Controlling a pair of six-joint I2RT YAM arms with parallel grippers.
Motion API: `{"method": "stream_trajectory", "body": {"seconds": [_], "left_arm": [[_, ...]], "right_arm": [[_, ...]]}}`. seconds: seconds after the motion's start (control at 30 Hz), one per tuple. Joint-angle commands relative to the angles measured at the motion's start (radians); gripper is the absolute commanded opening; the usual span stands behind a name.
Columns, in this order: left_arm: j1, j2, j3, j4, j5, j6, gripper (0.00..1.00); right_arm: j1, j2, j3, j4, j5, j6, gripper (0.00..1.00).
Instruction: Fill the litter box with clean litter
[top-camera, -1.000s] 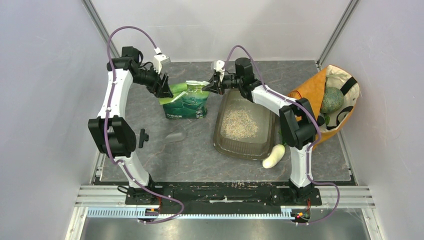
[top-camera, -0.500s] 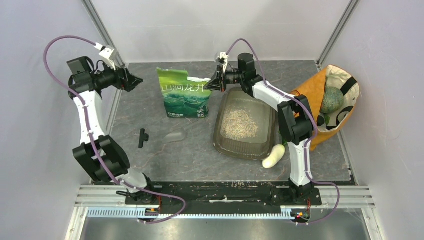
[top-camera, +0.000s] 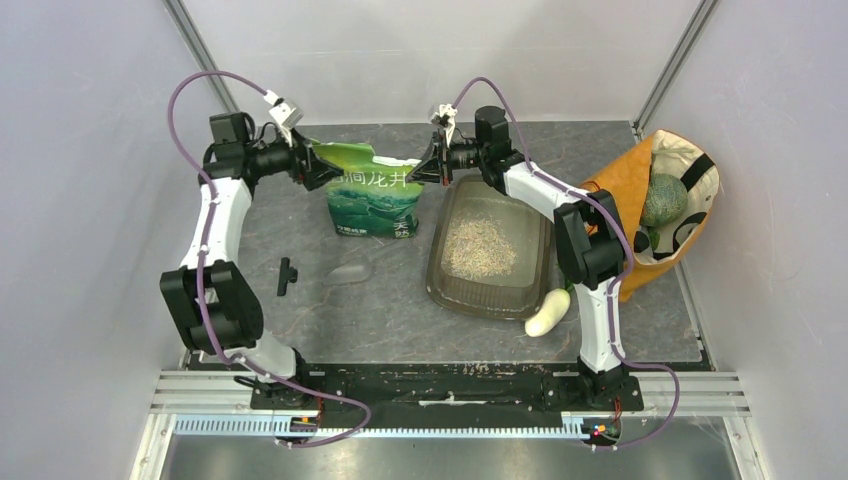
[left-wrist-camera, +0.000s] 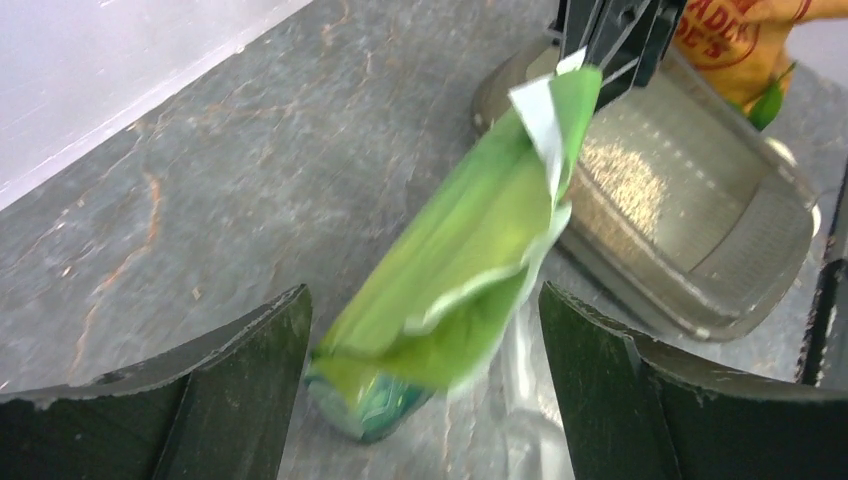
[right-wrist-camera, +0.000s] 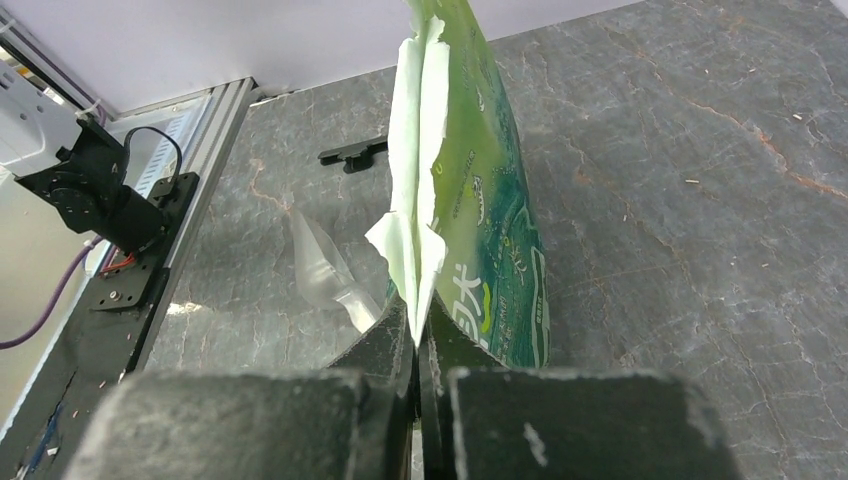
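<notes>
The litter box (top-camera: 446, 283), a smoky translucent tray, lies right of centre with a loose heap of clean litter (top-camera: 478, 245) in it. It also shows in the left wrist view (left-wrist-camera: 740, 290). A green printed bag (top-camera: 375, 195) stands upright left of the box. My right gripper (top-camera: 428, 166) is shut on the bag's torn top right corner (right-wrist-camera: 418, 300). My left gripper (top-camera: 318, 168) is open at the bag's top left corner. In the left wrist view the bag (left-wrist-camera: 470, 240) sits between the spread fingers (left-wrist-camera: 200, 400), blurred, and I cannot tell if it touches them.
A white oval vegetable (top-camera: 548, 312) lies at the box's near right corner. An orange-and-cream fabric bag (top-camera: 612, 180) with a green melon stands at the right. A black clip (top-camera: 287, 275) and a clear plastic scoop (top-camera: 350, 270) lie near the bag.
My left arm let go of the bag, swung out to the far left, then came back to the bag's top left corner. The right gripper kept its hold and the bag stands taller.
</notes>
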Motion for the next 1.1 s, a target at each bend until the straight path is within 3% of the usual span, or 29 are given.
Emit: {"method": "stream_trajectory", "body": {"seconds": [0.0,0.13,0.2,0.3,0.4,0.47,0.63,0.73,0.83,0.87,0.93,0.97,1.07], "left_arm": [[-0.031,0.017,-0.035,0.359,-0.059,-0.377,0.89],[-0.031,0.058,0.009,0.389,-0.084,-0.459,0.87],[-0.033,0.084,0.034,0.393,-0.057,-0.52,0.81],[-0.035,0.149,0.117,0.308,-0.009,-0.577,0.44],[-0.034,0.199,0.193,0.159,-0.052,-0.604,0.1],[-0.034,0.194,0.186,0.119,-0.086,-0.62,0.02],[-0.034,0.182,0.162,-0.013,-0.177,-0.568,0.02],[-0.033,0.199,0.189,-0.136,-0.228,-0.516,0.02],[-0.033,0.199,0.207,-0.189,-0.265,-0.456,0.02],[-0.033,0.194,0.216,-0.195,-0.265,-0.431,0.11],[-0.016,0.173,0.239,-0.19,-0.196,-0.365,0.51],[-0.01,0.151,0.253,-0.184,-0.173,-0.328,0.61],[-0.002,0.055,0.26,-0.146,-0.154,-0.146,0.73]], "right_arm": [[0.0,-0.01,0.062,0.073,-0.049,-0.007,0.0],[-0.004,-0.007,0.065,0.073,-0.052,-0.019,0.0],[-0.006,-0.006,0.067,0.073,-0.052,-0.018,0.02],[-0.008,-0.01,0.061,0.075,-0.049,-0.015,0.25],[-0.011,-0.018,0.044,0.073,-0.043,-0.01,0.44],[-0.013,-0.026,0.022,0.072,-0.035,-0.005,0.48],[-0.013,-0.039,-0.037,0.1,0.0,0.036,0.49],[-0.012,-0.043,-0.049,0.086,0.008,0.036,0.39],[-0.012,-0.041,-0.045,0.077,-0.003,0.04,0.21],[-0.013,-0.038,-0.041,0.081,-0.009,0.047,0.17],[-0.013,-0.033,-0.03,0.088,-0.021,0.063,0.08],[-0.012,-0.031,-0.026,0.088,-0.025,0.069,0.08],[-0.013,-0.029,-0.02,0.096,-0.037,0.077,0.07]]}}
